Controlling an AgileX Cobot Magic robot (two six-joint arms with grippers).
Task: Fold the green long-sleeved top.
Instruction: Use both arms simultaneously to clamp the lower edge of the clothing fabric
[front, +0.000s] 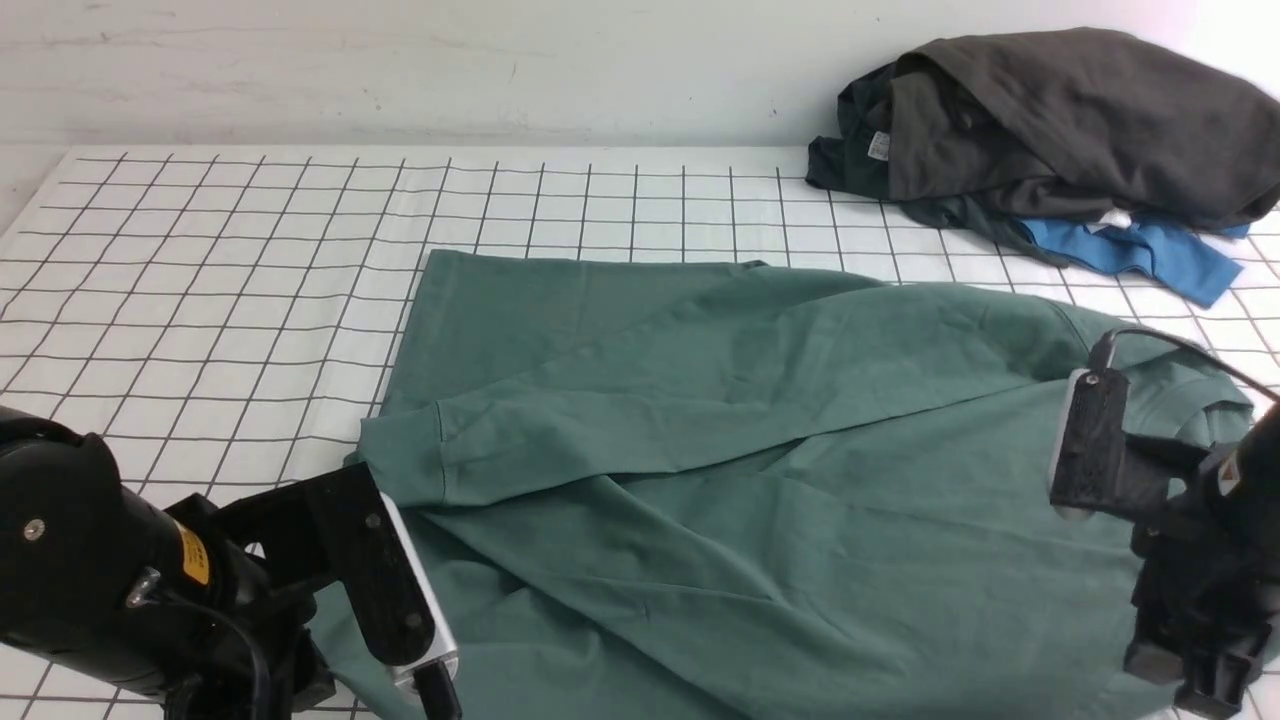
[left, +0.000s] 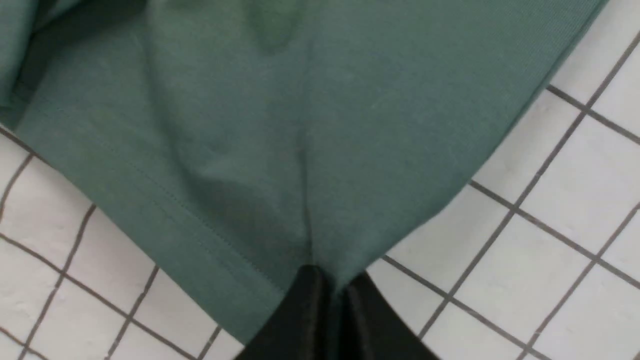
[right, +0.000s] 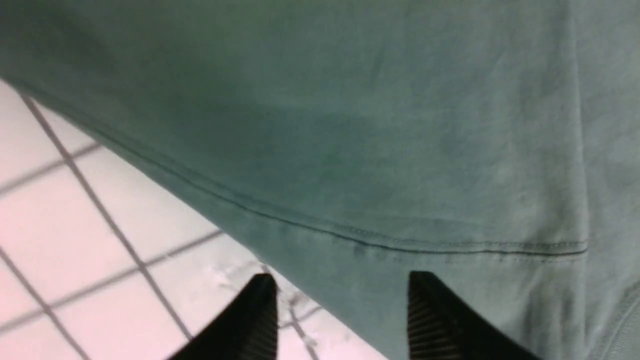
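Observation:
The green long-sleeved top (front: 760, 440) lies spread over the gridded table, with one sleeve folded across the body and its cuff (front: 410, 460) to the left. My left gripper (front: 435, 690) sits at the top's near left corner. In the left wrist view that left gripper (left: 335, 282) is shut on a pinch of the green fabric (left: 280, 125). My right gripper (front: 1195, 690) is at the near right edge. In the right wrist view the right gripper (right: 341, 280) is open, one finger over the white cloth and the other over the stitched hem (right: 400, 245).
A heap of dark grey and black garments (front: 1060, 120) lies at the far right by the wall, with a bright blue garment (front: 1140, 250) sticking out under it. The white gridded cloth (front: 200, 280) covers the table to the left and behind the top.

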